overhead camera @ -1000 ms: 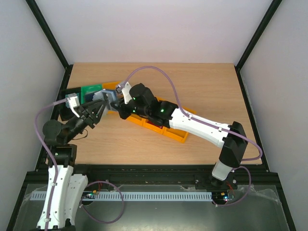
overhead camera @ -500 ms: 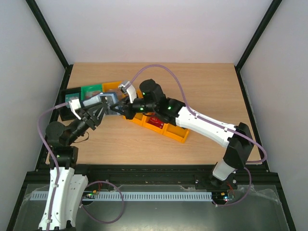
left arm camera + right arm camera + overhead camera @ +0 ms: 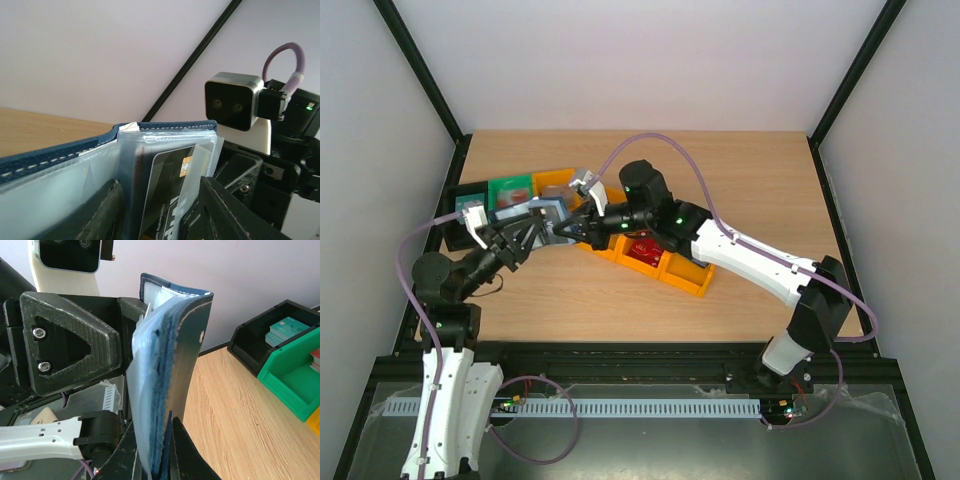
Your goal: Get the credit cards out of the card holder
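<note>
A: Where is the card holder (image 3: 546,211)?

B: Up off the table (image 3: 750,180), on the left side, held between the two arms. It hangs over the left end of the orange tray (image 3: 682,276), near the green bin (image 3: 510,188).

A: How does it look?

B: Dark navy outside, with pale stitching along the edge. It is folded open and stands on edge. Inside is a stack of clear, blue-grey pockets, fanned a little away from the cover.

A: Any card showing in it?

B: One dark grey card (image 3: 162,192) with a gold chip and white lettering. It sits upright in a pocket, its top below the pocket's rim.

A: The right gripper (image 3: 154,452)?

B: Pinched tight on the holder's right edge, cover and pockets together.

A: And the left gripper (image 3: 532,228)?

B: Its fingers stand one on each side of the pocket stack, the grey card between them. Whether they press on it, I can't tell.

A: Other cards?

B: A red card (image 3: 642,250) lies in one compartment of the tray, and teal cards (image 3: 285,329) in the black bin (image 3: 250,342).
</note>
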You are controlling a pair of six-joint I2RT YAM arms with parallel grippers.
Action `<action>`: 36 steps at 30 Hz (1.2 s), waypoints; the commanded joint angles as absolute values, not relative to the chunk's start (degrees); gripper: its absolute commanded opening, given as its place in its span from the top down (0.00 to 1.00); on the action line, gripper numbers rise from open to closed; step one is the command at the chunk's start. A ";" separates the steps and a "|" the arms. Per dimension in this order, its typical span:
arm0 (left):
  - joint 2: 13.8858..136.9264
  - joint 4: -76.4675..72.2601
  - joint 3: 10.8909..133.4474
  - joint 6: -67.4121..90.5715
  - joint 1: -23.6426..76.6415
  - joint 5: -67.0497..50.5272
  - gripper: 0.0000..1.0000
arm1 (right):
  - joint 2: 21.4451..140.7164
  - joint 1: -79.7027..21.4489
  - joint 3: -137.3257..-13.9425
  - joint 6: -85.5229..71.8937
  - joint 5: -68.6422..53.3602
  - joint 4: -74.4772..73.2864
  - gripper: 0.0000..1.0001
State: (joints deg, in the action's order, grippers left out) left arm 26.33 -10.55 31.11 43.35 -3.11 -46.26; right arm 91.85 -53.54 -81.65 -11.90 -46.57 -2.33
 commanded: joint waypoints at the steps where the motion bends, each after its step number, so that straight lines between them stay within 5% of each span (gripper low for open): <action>1: 27.92 -17.41 29.94 48.02 -2.80 -50.72 0.59 | 89.02 -55.74 -82.14 -10.77 -57.01 2.04 0.98; 15: 27.19 -29.21 29.80 49.46 1.57 -65.36 0.76 | 98.67 -55.76 -87.36 -26.37 -47.59 12.74 0.98; 22: 27.60 -30.48 30.38 51.25 2.99 -69.87 0.67 | 100.57 -55.68 -89.70 -26.12 -44.85 11.60 0.98; 27: 31.43 -29.44 34.20 56.20 2.99 -76.06 0.61 | 98.96 -53.87 -85.88 -26.80 -60.48 19.95 0.98; 36: 34.75 -18.20 42.28 50.11 2.99 -83.63 0.63 | 94.52 -51.98 -86.67 0.15 -66.69 -2.09 0.98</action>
State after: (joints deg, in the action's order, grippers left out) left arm 34.54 -22.06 37.95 50.98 -2.48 -58.08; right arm 93.23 -48.31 -83.13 -14.59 -63.00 6.70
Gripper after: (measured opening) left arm 0.375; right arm 0.052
